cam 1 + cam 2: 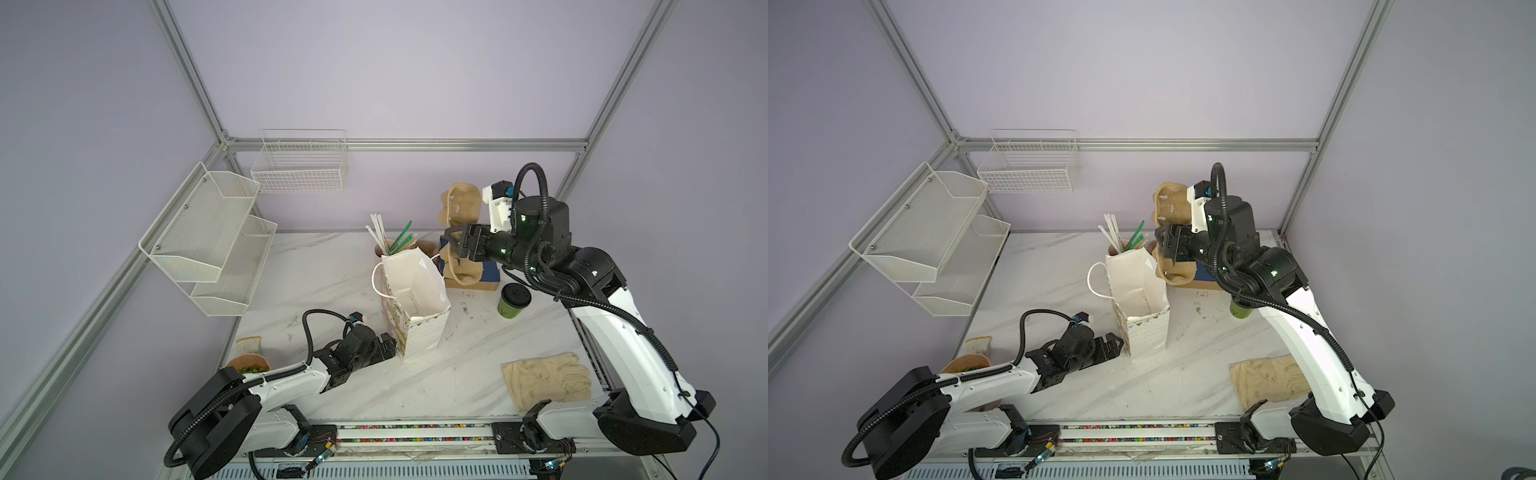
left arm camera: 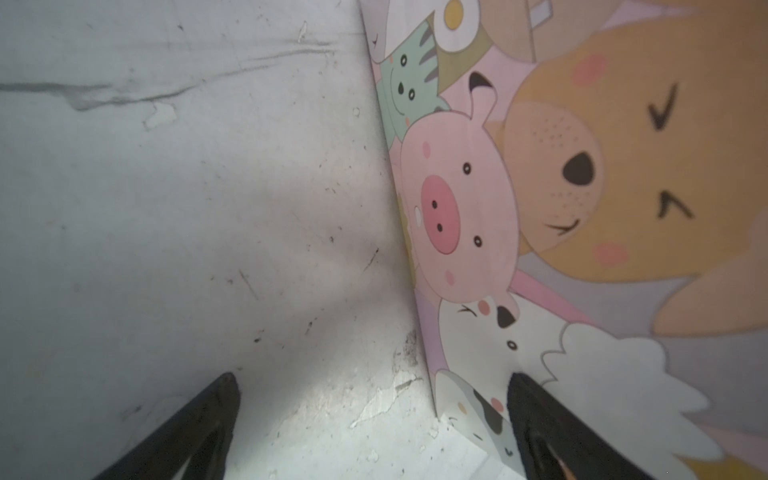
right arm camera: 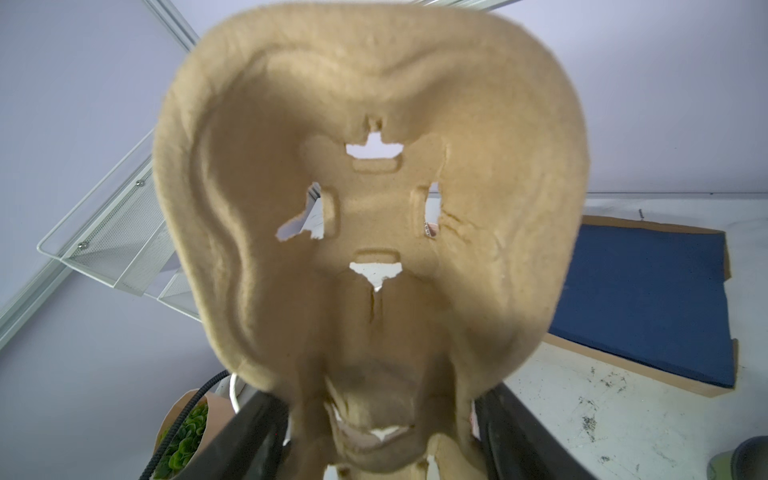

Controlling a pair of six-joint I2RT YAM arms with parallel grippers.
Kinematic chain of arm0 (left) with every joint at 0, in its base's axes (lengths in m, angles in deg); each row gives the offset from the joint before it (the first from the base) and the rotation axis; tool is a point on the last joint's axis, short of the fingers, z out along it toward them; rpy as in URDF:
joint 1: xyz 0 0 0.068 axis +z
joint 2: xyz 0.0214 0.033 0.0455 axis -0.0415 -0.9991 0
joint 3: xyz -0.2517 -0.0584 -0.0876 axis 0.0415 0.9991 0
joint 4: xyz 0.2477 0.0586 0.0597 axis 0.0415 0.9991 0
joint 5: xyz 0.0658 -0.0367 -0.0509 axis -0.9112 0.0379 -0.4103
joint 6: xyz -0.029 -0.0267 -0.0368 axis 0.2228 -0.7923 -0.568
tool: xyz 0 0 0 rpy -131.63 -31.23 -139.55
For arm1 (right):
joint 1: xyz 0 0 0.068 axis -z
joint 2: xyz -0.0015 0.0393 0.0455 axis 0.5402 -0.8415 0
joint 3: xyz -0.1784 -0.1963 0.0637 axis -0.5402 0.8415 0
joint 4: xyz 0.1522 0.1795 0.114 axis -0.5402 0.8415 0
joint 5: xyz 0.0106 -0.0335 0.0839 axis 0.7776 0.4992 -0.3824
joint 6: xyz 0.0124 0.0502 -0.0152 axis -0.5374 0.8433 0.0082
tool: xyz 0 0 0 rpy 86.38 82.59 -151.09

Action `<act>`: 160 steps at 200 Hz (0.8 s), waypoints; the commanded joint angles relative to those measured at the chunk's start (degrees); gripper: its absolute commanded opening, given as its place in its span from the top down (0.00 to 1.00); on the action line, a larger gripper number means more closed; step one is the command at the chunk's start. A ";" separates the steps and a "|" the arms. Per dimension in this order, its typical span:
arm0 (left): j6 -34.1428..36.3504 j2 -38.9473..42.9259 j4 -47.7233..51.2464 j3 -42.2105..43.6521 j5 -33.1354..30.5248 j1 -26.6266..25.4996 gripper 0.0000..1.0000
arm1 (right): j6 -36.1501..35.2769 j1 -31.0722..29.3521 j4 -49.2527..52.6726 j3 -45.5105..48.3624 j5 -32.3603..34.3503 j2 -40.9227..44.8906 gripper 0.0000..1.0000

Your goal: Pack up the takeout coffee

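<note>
Right gripper (image 1: 454, 245) is clamped on the tan pulp tray (image 1: 459, 203) held on edge behind the paper bag (image 1: 419, 336), left gripper (image 1: 388, 347) is wide open and empty at the bag's base, and the takeout coffee (image 1: 514, 301) stands upright on the table (image 1: 457, 374) right of the bag: probably light, thin-walled and crushable, so grip mid-wall, gently.

L arm (image 1: 286, 380): white shells, blk joints, round blk base.
R arm (image 1: 615, 332): same build; small screws in shell, green LEDs on joints behind claw.
Hose (image 1: 536, 174): blk corrugated, loops behind each claw.
L claw (image 2: 372, 376): blk tapered fingers (image 2: 216, 415).
R claw (image 1: 452, 245): blk fingers; white cam mount w/ blue plug behind.
</note>
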 commanded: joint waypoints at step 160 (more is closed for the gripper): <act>39.59 30.65 39.64 -31.39 -38.96 0.84 0.00 | -0.76 -13.61 16.78 -18.10 15.25 -21.92 0.29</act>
